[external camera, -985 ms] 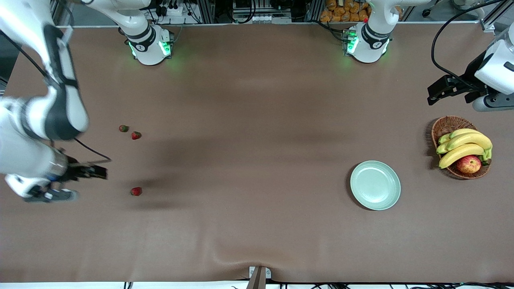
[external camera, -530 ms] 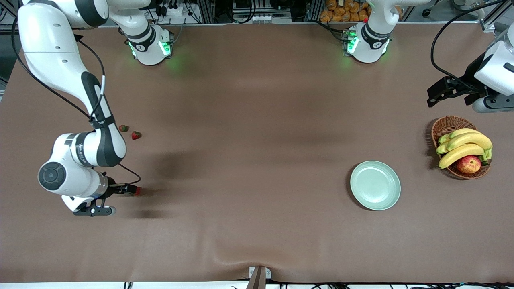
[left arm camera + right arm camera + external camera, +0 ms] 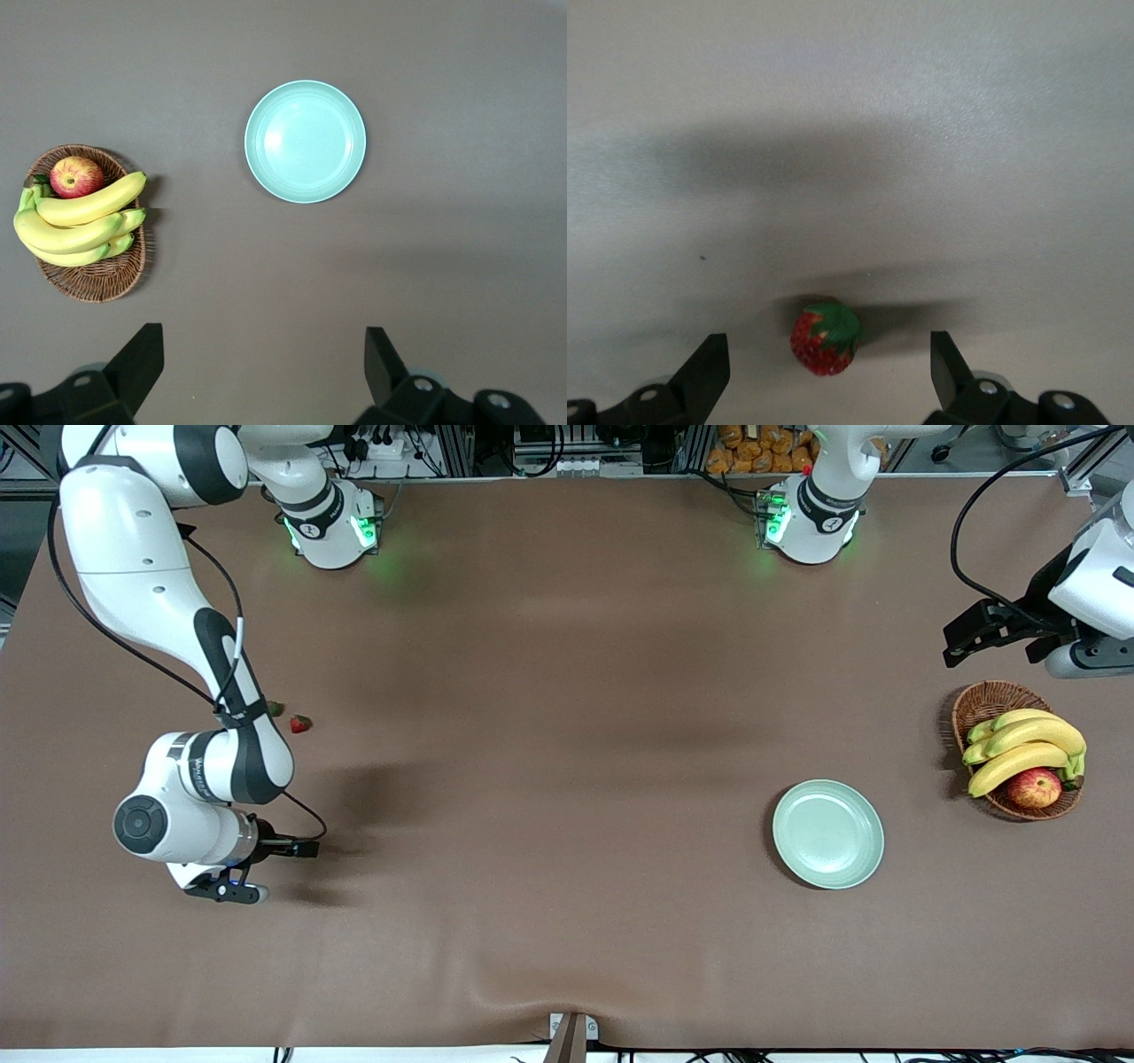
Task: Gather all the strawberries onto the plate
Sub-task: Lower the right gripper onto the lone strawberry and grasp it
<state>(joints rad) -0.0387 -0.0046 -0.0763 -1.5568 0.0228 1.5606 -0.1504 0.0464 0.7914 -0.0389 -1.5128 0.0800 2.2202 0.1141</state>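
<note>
Two strawberries lie close together toward the right arm's end of the table: one [image 3: 300, 724] in full view, the other [image 3: 277, 708] half covered by the right arm. A third strawberry [image 3: 825, 339], red with a green cap, rests on the table between the open fingers of my right gripper [image 3: 828, 359], untouched by them. In the front view my right gripper [image 3: 299, 849] hides this berry. The pale green plate [image 3: 828, 834] is empty, also seen from the left wrist [image 3: 305, 142]. My left gripper [image 3: 961, 636] waits open, high above the table beside the basket.
A wicker basket [image 3: 983, 701] with bananas [image 3: 1019, 753] and an apple [image 3: 1034, 787] stands beside the plate at the left arm's end. The brown cloth has a fold near its front edge [image 3: 496, 992].
The right arm swung in from the table's end. Its open gripper has moved over the strawberry nearest the front camera, which now sits between its fingers. The left arm has barely shifted.
</note>
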